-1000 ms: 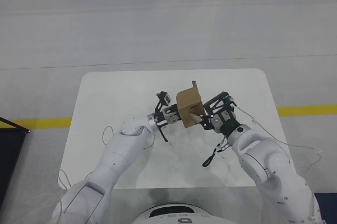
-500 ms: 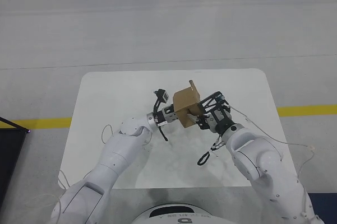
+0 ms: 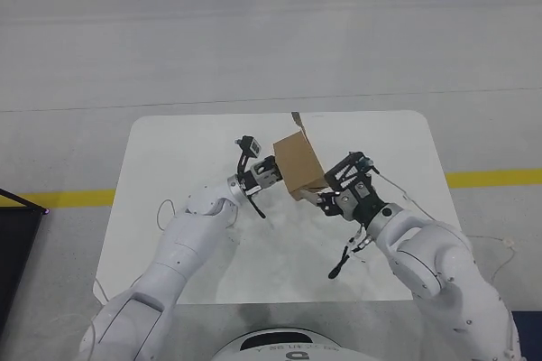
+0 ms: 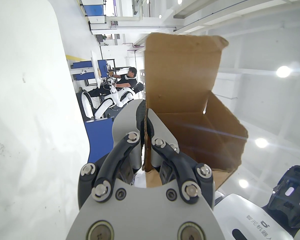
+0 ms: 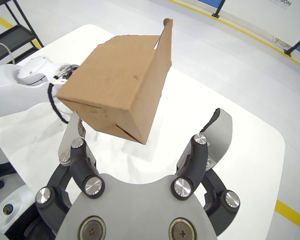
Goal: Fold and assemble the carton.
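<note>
I judge the carton (image 5: 115,81) mostly built. Its body is squared and the bottom flaps look tucked, but the lid flap (image 4: 180,73) stands up over an open top. My left gripper (image 4: 145,128) is clamped on one side wall, holding the carton above the table (image 3: 189,144). My right gripper (image 5: 147,126) is spread wide just under the bottom corner.

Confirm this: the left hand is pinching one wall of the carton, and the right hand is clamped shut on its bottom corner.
One thing is wrong: the right hand is open, fingers spread by the carton's bottom corner, as the right wrist view shows. The left hand does pinch one wall of the carton.
</note>
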Robot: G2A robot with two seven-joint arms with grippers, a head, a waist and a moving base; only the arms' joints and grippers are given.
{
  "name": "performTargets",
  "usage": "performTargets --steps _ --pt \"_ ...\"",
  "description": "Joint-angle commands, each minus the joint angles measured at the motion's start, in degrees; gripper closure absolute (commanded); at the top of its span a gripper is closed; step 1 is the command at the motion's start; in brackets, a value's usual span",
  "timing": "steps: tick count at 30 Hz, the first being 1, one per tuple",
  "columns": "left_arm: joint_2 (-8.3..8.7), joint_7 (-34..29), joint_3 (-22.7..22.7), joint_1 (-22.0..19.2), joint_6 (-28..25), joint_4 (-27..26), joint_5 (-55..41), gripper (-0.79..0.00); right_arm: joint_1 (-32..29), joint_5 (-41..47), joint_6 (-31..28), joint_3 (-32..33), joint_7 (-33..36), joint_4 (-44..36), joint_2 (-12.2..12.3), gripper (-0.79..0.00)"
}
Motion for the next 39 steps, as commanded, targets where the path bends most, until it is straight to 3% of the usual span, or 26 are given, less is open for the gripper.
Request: performTargets --steps 1,7,11,12,15,17,24,25,27,29,36,39 --pt "0.14 0.02 -0.29 0.12 0.05 -0.28 0.14 0.000 -0.70 1.83 -1.58 1.57 -0.30 -0.19 0.15 -0.785" --pt "0.50 2.02 -0.92 0.41 -1.24 -0.90 2.22 0.000 -1.98 5.85 -4.79 3.96 -1.40 -0.40 0.40 -0.785" --pt "1.48 13.73 -2.39 -0.60 -5.79 -0.89 16.06 0.000 -3.25 11.91 -6.71 7.24 -2.36 -0.58 0.60 -0.785" --pt "1.99 20.18 -2.73 -1.07 -6.35 -1.61 25.42 0.000 -3.78 14.05 -7.50 8.62 -2.45 -0.65 0.69 -0.785" --pt "2.77 31.92 -3.36 0.40 -4.60 -6.81 40.41 0.000 -5.08 17.67 -8.32 11.70 -2.23 -0.81 0.89 -0.785" --pt "3.38 36.55 -3.92 1.95 -2.15 -11.39 49.09 0.000 -5.90 19.25 -8.10 13.19 -1.39 -0.88 1.01 -0.785" --pt "5.08 37.97 -5.23 8.53 3.90 -25.04 64.51 0.000 -6.21 20.72 -7.18 14.27 2.98 -1.46 1.34 -0.785" --pt "5.16 37.60 -5.25 9.13 4.12 -25.81 64.61 -0.089 -6.08 20.67 -7.01 14.12 3.48 -1.43 1.37 -0.785" --pt "5.50 35.81 -5.43 10.71 4.81 -28.12 65.58 -0.511 -5.49 20.40 -6.26 13.43 5.27 -1.31 1.45 -0.785" --pt "5.69 34.68 -5.53 11.92 4.82 -29.51 65.01 -0.767 -4.94 20.24 -5.66 12.94 6.27 -1.21 1.50 -0.785" --pt "6.84 30.58 -8.29 15.78 3.32 -33.27 62.42 -0.785 -3.42 20.31 -4.21 11.53 8.51 -0.94 1.66 -0.785" --pt "7.22 29.47 -10.14 17.68 1.11 -34.12 55.76 -0.785 -3.24 20.40 -3.65 11.09 9.06 -1.03 1.72 -0.785"
